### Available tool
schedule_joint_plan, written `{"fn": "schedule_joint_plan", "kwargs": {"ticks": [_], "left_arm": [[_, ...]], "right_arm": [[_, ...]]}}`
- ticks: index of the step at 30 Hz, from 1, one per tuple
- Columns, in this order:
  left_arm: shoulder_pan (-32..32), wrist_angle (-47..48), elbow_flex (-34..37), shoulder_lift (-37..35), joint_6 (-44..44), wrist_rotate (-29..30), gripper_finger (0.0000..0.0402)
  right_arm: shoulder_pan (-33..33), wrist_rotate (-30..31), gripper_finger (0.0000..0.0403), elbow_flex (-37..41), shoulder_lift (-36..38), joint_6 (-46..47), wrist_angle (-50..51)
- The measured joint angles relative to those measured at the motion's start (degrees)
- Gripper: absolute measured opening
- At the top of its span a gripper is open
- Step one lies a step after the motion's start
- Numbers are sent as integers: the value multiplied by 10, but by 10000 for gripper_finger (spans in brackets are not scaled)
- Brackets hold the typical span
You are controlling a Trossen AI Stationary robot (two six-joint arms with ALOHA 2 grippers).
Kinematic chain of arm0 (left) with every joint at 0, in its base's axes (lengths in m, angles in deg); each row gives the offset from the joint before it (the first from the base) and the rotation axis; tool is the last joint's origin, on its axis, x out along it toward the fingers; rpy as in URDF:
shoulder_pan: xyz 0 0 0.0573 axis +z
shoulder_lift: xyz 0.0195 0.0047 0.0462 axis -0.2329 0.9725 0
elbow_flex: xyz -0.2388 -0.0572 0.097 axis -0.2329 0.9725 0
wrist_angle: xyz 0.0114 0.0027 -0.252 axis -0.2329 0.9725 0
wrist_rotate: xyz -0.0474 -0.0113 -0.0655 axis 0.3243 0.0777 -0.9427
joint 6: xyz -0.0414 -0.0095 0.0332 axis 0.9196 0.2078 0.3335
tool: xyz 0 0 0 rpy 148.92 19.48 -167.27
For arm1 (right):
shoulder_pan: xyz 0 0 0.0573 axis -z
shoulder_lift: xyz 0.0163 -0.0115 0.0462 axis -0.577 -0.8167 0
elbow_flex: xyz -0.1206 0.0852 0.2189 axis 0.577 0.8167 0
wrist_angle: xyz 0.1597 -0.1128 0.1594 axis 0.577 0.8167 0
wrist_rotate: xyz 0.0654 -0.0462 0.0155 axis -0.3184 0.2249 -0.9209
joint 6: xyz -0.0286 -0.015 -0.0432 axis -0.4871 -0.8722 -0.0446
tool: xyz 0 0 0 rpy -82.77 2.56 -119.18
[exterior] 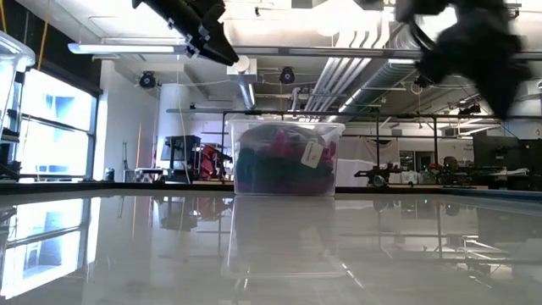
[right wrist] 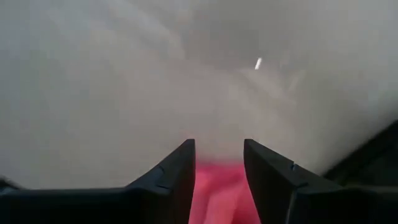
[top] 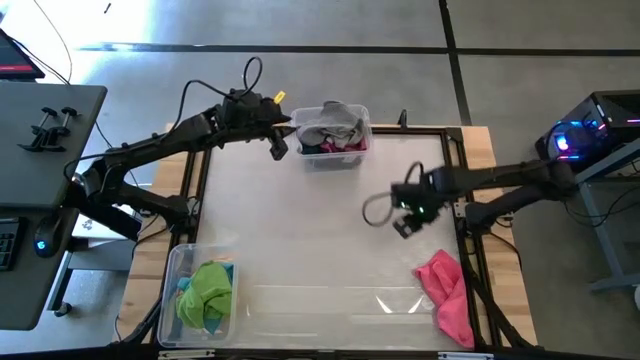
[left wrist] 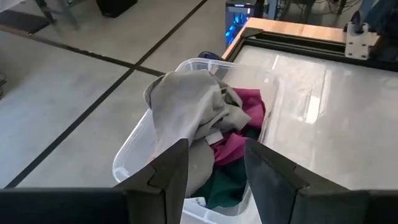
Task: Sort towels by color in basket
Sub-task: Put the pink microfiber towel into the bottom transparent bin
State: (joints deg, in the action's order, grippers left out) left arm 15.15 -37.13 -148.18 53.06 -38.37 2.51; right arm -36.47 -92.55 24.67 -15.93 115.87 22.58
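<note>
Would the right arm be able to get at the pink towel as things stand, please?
Probably yes: the right hand, open and empty, hovers just beside the pink towel, which lies uncovered on the table with nothing between.

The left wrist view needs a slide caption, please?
Open left claw hovers above a clear plastic bin holding grey, magenta and dark green towels.

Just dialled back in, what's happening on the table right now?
Towel sorting is under way. The left hand hangs open beside the far bin, where a grey towel lies on magenta and dark green ones. The right hand is open over the table near the pink towel. The near-left bin holds a lime towel.
</note>
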Motion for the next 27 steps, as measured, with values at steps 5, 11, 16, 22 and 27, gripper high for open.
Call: {"fn": "schedule_joint_plan", "kwargs": {"ticks": [5,11,16,22,27], "left_arm": [[-10,-12,0,8,0,0,142],[-29,-30,0,9,17,0,142],[-54,-33,0,9,15,0,142],[-102,-34,0,9,-3,21,142],[-141,-30,0,9,-18,40,142]], "right_arm": [[-46,-113,168,121,11,86,-18],[-93,-238,229,220,11,164,-123],[-145,-275,236,291,11,212,-261],[-220,-237,208,322,11,308,-321],[-261,-169,166,322,12,315,-323]]}}
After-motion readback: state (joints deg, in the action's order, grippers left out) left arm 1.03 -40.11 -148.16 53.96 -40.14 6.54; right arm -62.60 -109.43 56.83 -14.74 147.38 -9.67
